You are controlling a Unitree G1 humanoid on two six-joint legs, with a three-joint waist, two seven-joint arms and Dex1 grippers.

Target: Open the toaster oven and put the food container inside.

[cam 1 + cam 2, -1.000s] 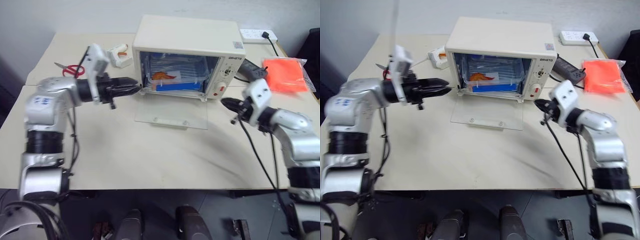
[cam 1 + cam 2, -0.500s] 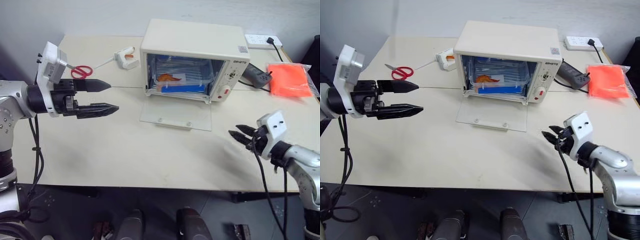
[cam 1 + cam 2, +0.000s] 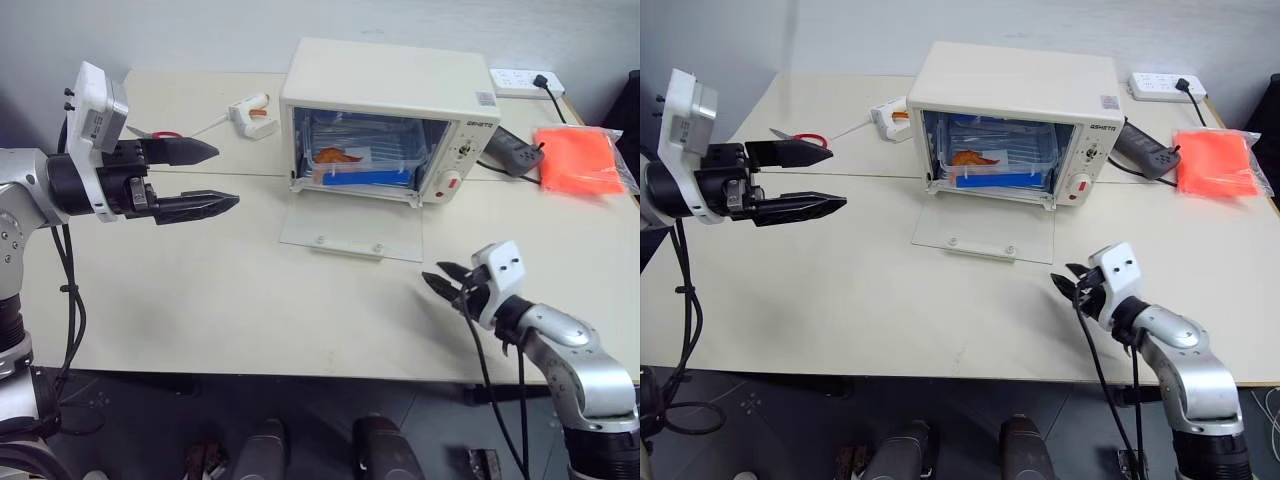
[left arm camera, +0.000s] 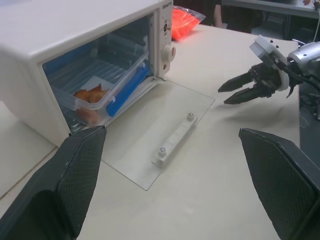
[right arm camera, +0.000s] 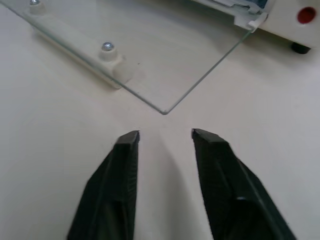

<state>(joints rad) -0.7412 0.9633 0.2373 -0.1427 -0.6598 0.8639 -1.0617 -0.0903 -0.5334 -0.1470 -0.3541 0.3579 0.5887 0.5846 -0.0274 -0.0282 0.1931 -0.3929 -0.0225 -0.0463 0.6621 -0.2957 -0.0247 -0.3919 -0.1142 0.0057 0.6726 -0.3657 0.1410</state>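
Beige surface (image 3: 250,310): toaster oven (image 3: 385,110) at rear edge, door down, food container (image 3: 360,165) already inside; left claw (image 3: 205,178) and right claw (image 3: 443,280) both open, empty.

Lab-like room: bare table (image 3: 250,310), power strip (image 3: 520,78)

Left gripper (image 3: 205,177) at the frame's left, raised, level, fingers spread wide, empty. Right gripper (image 3: 441,283) at lower right, fingers parted, empty.

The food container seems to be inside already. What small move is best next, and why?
Probably lift the glass door shut with the right gripper. The food container sits inside the toaster oven, the door lies flat open, and both grippers are empty.
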